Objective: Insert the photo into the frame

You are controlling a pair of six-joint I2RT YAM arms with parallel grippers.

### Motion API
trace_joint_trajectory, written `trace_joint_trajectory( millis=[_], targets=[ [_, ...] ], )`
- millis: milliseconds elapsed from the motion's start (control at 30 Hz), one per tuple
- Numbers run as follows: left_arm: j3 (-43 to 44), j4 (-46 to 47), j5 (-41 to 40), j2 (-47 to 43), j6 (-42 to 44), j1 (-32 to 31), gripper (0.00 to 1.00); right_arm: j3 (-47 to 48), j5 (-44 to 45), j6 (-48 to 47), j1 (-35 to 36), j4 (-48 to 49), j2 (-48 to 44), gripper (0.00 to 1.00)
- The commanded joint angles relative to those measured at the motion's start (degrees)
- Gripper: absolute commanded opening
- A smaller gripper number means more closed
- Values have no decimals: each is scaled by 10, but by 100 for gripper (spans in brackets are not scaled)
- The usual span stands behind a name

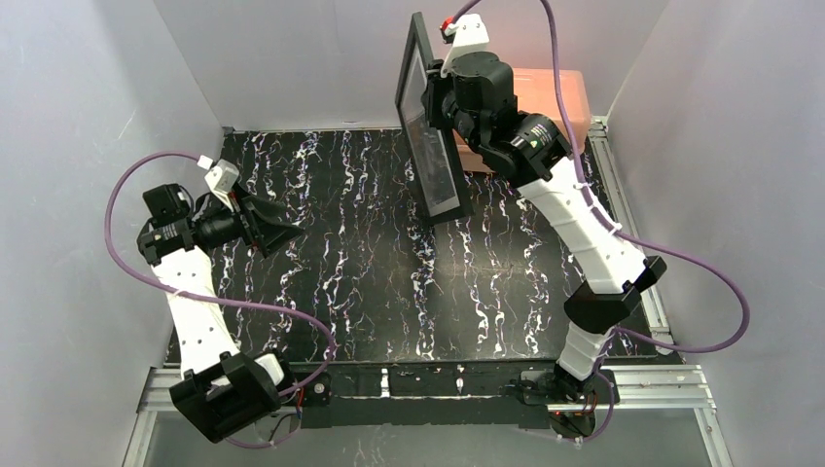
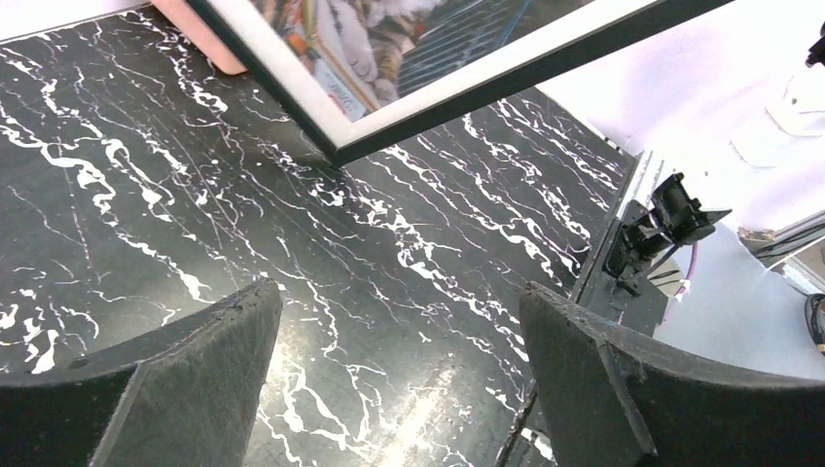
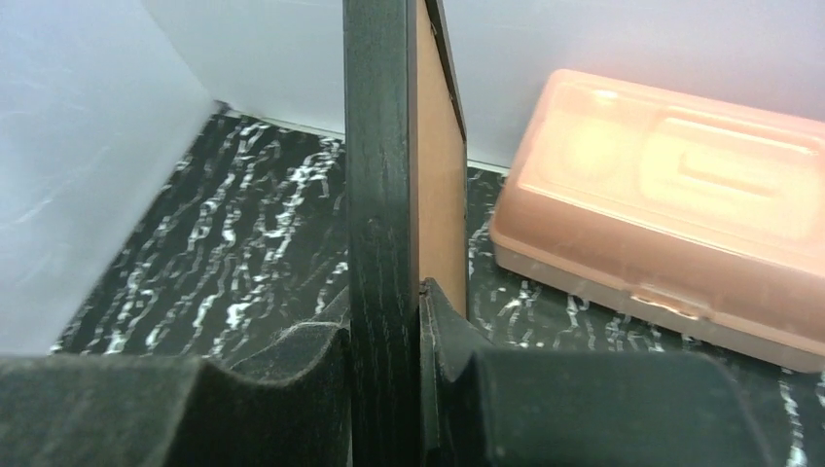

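Overhead camera looks down from the near edge; wrist cameras sit close, low — all three share the frame (image 1: 433, 165).

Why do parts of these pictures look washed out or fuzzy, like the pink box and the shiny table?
Top view: bright light washes out the pink plastic box at the back. Left wrist view: glare whitens the black marbled table between the fingers of the open left hand. Right wrist view: the thin black picture frame, clamped in the right hand, sits so close it looks soft.
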Motion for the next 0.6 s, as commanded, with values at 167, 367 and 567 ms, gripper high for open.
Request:
trace_joint_trajectory(
  millis=[167,367,567],
  targets=[
    [-16,-23,32,-40,-20,-4,88,-47,-165,208,13,89,-70,1],
    [-7,-27,33,-43,-26,-3,87,-222,-194,316,-27,149,-169,1],
    [-6,-35,21,-45,-23,-3,87,-343,-193,320,-55,163,-242,1]
  ],
)
